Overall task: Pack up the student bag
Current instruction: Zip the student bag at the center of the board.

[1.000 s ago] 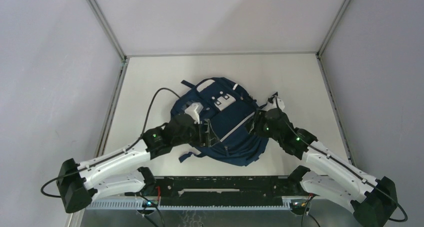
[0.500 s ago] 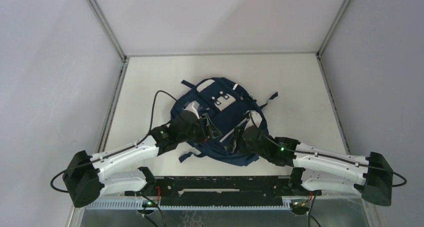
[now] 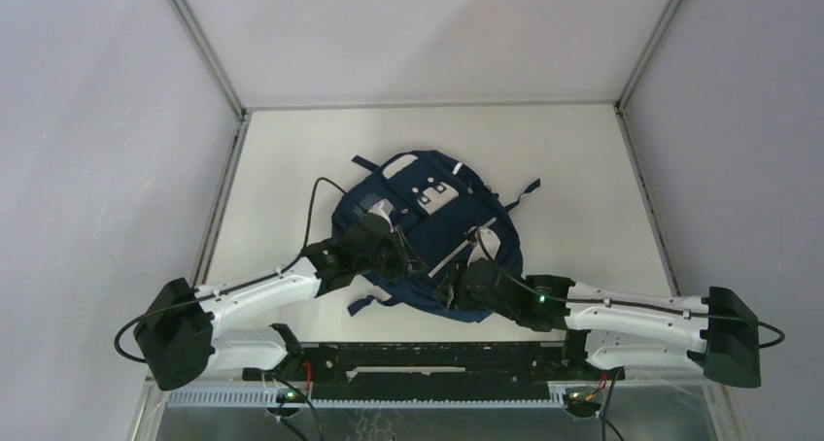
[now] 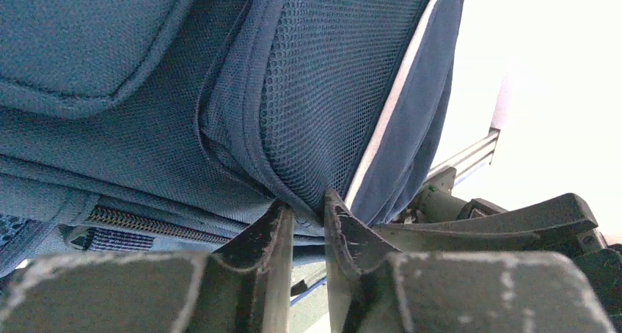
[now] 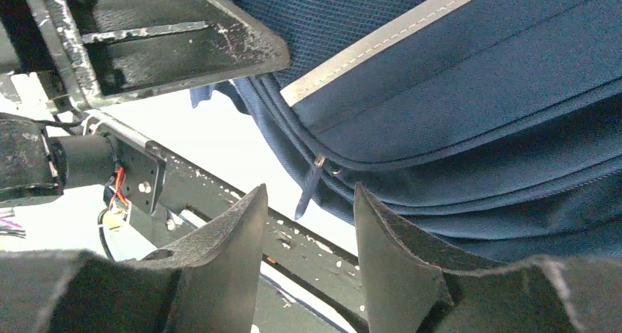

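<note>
From above, the student bag (image 3: 428, 218) lies flat on the table (image 3: 583, 169). The left claw (image 3: 394, 252) and the right claw (image 3: 452, 288) are both on its near part.

In the left wrist view, the left claw (image 4: 308, 210) has its fingers almost together. They pinch a fold of the bag just below the mesh panel (image 4: 330, 91) and the white piping (image 4: 389, 105).

In the right wrist view, the right claw (image 5: 309, 195) stands apart and holds nothing. A zip pull (image 5: 314, 177) hangs just ahead, between its tips.

I judge that the step is opening the bag. The right claw must next close on the pull and draw it along the zip.

soft even light; blown-out wrist backgrounds
</note>
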{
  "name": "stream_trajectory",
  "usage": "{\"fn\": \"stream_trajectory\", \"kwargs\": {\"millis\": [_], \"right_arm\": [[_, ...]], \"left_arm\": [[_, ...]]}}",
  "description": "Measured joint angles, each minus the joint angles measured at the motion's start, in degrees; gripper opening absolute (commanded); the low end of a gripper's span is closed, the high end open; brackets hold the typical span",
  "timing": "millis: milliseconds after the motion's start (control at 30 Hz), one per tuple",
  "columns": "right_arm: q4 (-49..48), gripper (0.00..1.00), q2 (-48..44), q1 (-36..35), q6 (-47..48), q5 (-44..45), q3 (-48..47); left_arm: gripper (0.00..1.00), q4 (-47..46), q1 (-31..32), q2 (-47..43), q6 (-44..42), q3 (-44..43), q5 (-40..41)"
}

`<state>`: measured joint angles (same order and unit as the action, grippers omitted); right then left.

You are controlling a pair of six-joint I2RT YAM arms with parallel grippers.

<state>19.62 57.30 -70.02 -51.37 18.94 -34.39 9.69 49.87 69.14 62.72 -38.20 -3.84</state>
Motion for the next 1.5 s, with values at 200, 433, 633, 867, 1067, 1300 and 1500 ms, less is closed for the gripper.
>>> {"fn": "stream_trajectory", "kwargs": {"millis": [200, 433, 633, 867, 1067, 1300, 1500], "right_arm": [[-1.6, 0.53, 1.1, -1.4, -0.9, 0.0, 0.0], [-2.6, 0.50, 3.7, -1.5, -2.6, -0.2, 0.0], [-3.1, 0.57, 4.0, -2.1, -3.4, -0.2, 0.0], [-0.8, 0.44, 7.8, -2.9, -5.6, 0.7, -2.6], [1.3, 0.08, 8.5, -2.9, -7.3, 1.8, -2.7], [4.3, 0.00, 7.8, -3.1, -9.3, 3.8, -2.8], [6.6, 0.00, 2.1, -1.3, -7.6, 5.3, -2.8]], "left_arm": [[0.00, -0.2, -0.2, 0.1, 0.3, 0.0, -0.4], [0.00, -0.2, -0.2, 0.1, 0.3, 0.0, -0.7], [0.00, -0.4, -0.3, 0.1, 0.3, 0.0, -0.9], [0.00, -0.5, -0.3, 0.3, 0.2, 0.0, -1.1], [0.00, -0.6, -0.3, 0.3, 0.2, 0.0, -1.1], [0.00, -0.7, -0.8, 0.1, -0.1, 0.0, -1.4], [0.00, 0.3, -4.0, -4.0, -1.4, 0.0, -3.9]]}}
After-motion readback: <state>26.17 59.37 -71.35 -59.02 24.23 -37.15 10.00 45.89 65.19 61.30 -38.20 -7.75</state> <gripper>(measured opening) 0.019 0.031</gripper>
